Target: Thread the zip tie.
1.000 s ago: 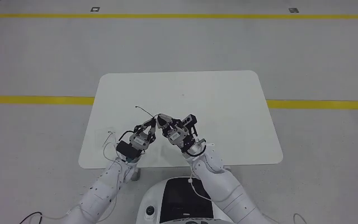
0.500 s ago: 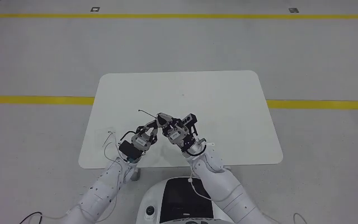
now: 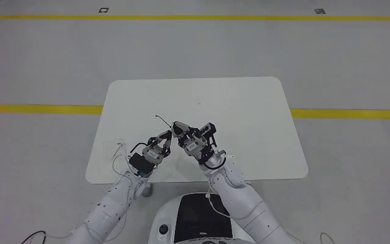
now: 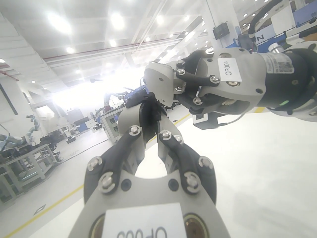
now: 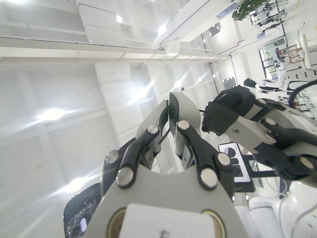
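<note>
A thin black zip tie [image 3: 162, 121] sticks up and away from where my two grippers meet above the near part of the white table [image 3: 244, 104]. My left gripper [image 3: 167, 133] comes in from the near left and my right gripper [image 3: 176, 129] from the near right, tips almost touching. In the left wrist view, my left gripper [image 4: 150, 111] is shut on a dark piece of the tie, with a finger [image 4: 159, 80] of the right gripper just beyond it. In the right wrist view, my right gripper [image 5: 169, 111] is shut on the tie's strap [image 5: 165, 134], and the left gripper [image 5: 226, 116] is close beside it.
Yellow floor lines [image 3: 49, 108] run past the table on both sides. The table top around the grippers is bare white. Loose thin wires [image 3: 119, 151] hang at the table's near left edge beside the left arm.
The tie's free tail has shifted a little to the right, closer to the grippers. Both grippers stay pressed together with barely any movement.
</note>
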Robot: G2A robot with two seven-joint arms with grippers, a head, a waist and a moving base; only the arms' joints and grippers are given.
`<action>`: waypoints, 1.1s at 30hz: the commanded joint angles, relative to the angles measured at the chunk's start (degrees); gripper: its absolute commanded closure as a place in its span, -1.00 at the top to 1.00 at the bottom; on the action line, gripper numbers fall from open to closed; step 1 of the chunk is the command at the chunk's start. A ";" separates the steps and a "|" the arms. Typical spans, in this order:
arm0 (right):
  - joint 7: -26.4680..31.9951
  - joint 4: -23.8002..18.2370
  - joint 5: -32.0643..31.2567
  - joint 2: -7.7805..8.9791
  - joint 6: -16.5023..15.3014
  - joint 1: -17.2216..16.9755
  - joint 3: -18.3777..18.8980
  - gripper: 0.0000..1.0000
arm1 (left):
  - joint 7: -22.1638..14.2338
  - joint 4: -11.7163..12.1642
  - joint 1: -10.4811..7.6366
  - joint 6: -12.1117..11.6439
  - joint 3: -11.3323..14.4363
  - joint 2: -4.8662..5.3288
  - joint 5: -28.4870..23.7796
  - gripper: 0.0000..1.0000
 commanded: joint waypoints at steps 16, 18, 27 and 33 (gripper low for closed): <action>0.79 -0.35 1.10 0.21 -1.03 -0.69 0.78 -1.00 | -0.33 0.32 -0.82 1.20 2.96 1.90 -0.01 -1.00; 0.83 -0.42 1.13 0.24 -1.05 -0.75 0.86 -1.00 | -0.41 0.26 -0.81 1.24 3.04 2.00 -0.01 -1.00; 1.02 -1.05 1.29 0.41 -1.38 -1.20 1.26 -1.00 | -0.67 0.16 -0.75 1.32 3.42 2.35 -0.01 -1.00; 1.27 -1.31 1.49 0.45 -1.75 -1.29 1.34 -1.00 | -0.84 0.19 -0.90 1.54 3.76 2.57 -0.01 -1.00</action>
